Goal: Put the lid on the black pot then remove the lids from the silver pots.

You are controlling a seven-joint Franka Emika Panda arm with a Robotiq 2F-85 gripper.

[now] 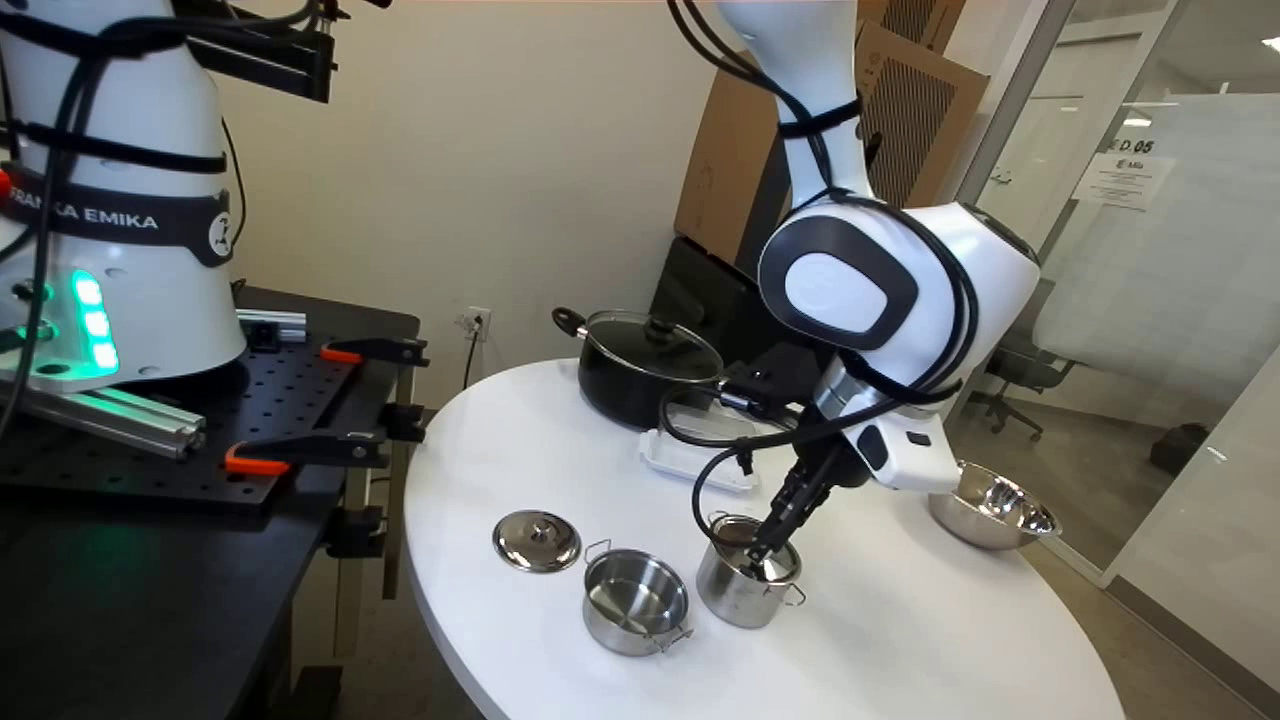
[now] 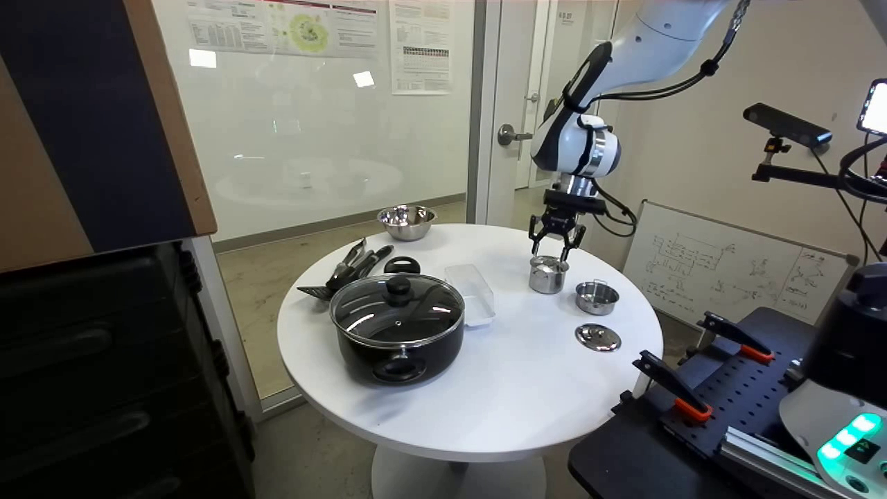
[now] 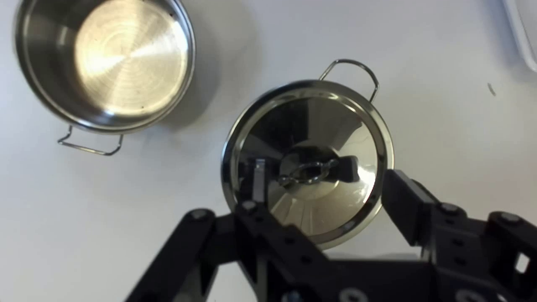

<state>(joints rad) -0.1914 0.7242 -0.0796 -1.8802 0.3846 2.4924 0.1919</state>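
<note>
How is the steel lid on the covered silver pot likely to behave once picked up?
The steel lid looks like polished metal, so it's probably stiff and somewhat slippery. Its narrow central loop might let it tilt or swivel when lifted. Being round, it could roll if dropped.

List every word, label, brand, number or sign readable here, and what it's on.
"FRANKA EMIKA", partly covered: robot base.
"D.05", preceding letter unclear: glass wall.
Too small or blurred to read: paper sheet below that number, posters, whiteboard, faint lettering at an exterior view's top.
Wrist view: none.
</note>
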